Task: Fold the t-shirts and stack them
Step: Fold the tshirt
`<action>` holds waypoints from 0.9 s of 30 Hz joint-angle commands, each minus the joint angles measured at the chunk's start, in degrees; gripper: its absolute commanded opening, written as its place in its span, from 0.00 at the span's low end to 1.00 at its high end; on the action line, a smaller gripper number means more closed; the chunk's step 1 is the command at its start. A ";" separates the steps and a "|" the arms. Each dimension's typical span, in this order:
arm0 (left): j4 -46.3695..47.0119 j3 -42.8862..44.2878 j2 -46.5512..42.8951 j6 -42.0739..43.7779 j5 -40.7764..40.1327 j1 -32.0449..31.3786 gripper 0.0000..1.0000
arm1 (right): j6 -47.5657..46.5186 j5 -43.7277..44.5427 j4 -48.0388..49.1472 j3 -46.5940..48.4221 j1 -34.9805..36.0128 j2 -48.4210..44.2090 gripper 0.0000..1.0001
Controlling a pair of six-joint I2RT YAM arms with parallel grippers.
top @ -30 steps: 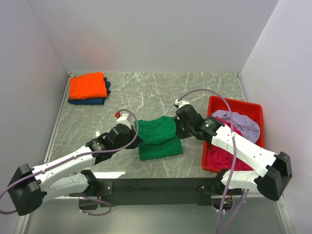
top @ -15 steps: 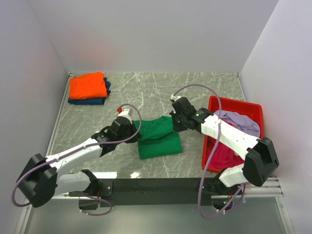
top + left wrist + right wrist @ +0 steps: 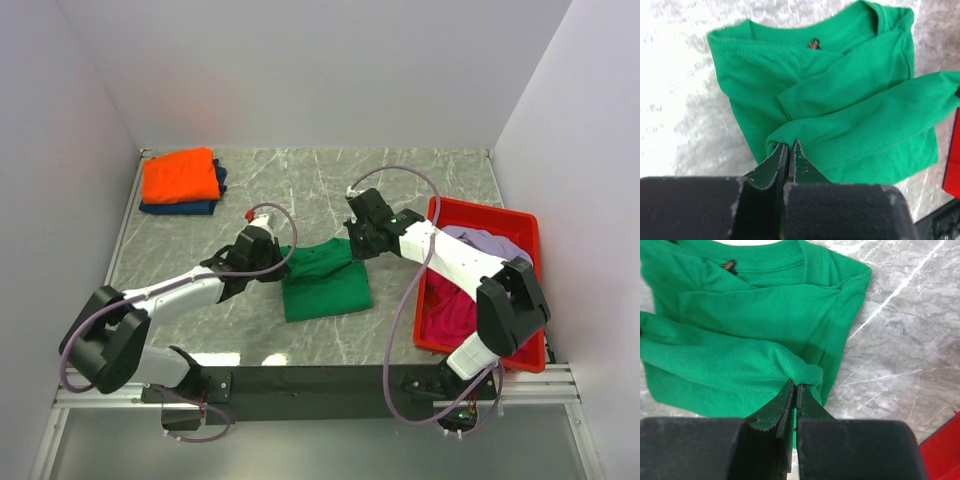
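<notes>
Left gripper (image 3: 274, 258), top view: jaws closed on the left end of a raised fold of the green t-shirt (image 3: 325, 292), mid-table. Right gripper (image 3: 357, 245) pinches the fold's right end.

Versus one second ago, both grippers sit higher in the frame, farther from the bases. The held fold now stretches as a band across the shirt's upper edge, and the lower part lies flat and roughly square on the table (image 3: 300, 190).

Orange t-shirt (image 3: 180, 175) is folded at upper left, stacked on the navy t-shirt (image 3: 195, 207); both unchanged. Red bin (image 3: 480, 208) at right holds the lilac t-shirt (image 3: 510, 258) above the magenta t-shirt (image 3: 455, 315), both crumpled. The right forearm crosses the bin's left wall and hides part of it.

Left wrist view: left gripper (image 3: 788, 145) pressed together on a green hem, bottom centre. Collar with a small label (image 3: 814, 44) lies near the top, and the held band runs to the right edge. A red sliver of the bin (image 3: 952, 170) shows at far right.

Right wrist view: right gripper (image 3: 793, 385) clamped on a bunched corner of green cloth (image 3: 740, 315), lower centre. Ribbed collar at top, marble table (image 3: 900, 315) to the right, bin corner (image 3: 940, 460) at lower right.
</notes>
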 commanded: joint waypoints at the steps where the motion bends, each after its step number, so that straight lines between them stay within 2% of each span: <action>1: 3.58 3.22 2.34 2.66 0.75 1.07 0.01 | -1.48 -0.53 2.62 2.36 -1.38 2.32 0.00; 7: 3.59 4.71 5.95 2.84 -0.30 2.22 0.01 | -1.05 -1.14 4.12 3.41 -2.87 6.28 0.00; 9: 2.71 5.06 6.04 1.96 -1.96 2.30 0.08 | -0.70 -1.32 4.91 3.67 -3.14 6.89 0.00; 10: 2.27 5.33 5.60 1.69 -4.41 2.30 0.22 | -0.35 -1.49 5.00 4.20 -3.23 7.07 0.04; 11: 1.74 5.85 5.08 1.00 -5.83 2.30 0.33 | -0.08 -1.58 5.09 4.73 -3.32 7.16 0.17; 12: -0.09 6.20 4.46 0.81 -7.23 2.30 0.44 | 0.44 -1.58 4.22 5.95 -3.32 7.16 0.34; 13: -0.72 6.38 2.63 0.64 -9.60 2.30 0.65 | 0.62 -1.50 3.95 6.40 -3.32 6.81 0.39; 16: -1.69 6.30 -2.55 0.64 -13.47 1.87 0.92 | 1.15 0.69 2.72 7.36 -3.32 4.09 0.48; 19: -1.95 5.25 -7.47 0.46 -15.94 -0.06 0.97 | 1.59 1.84 1.40 6.85 -3.14 0.23 0.53; 22: -0.38 3.05 -11.00 -0.94 -16.04 -3.22 0.97 | 2.03 1.32 1.31 4.74 -2.18 -2.94 0.53; 27: 6.82 -0.65 -10.23 -3.84 -15.42 -12.98 0.96 | 2.82 -7.44 5.52 0.26 -0.42 -3.31 0.52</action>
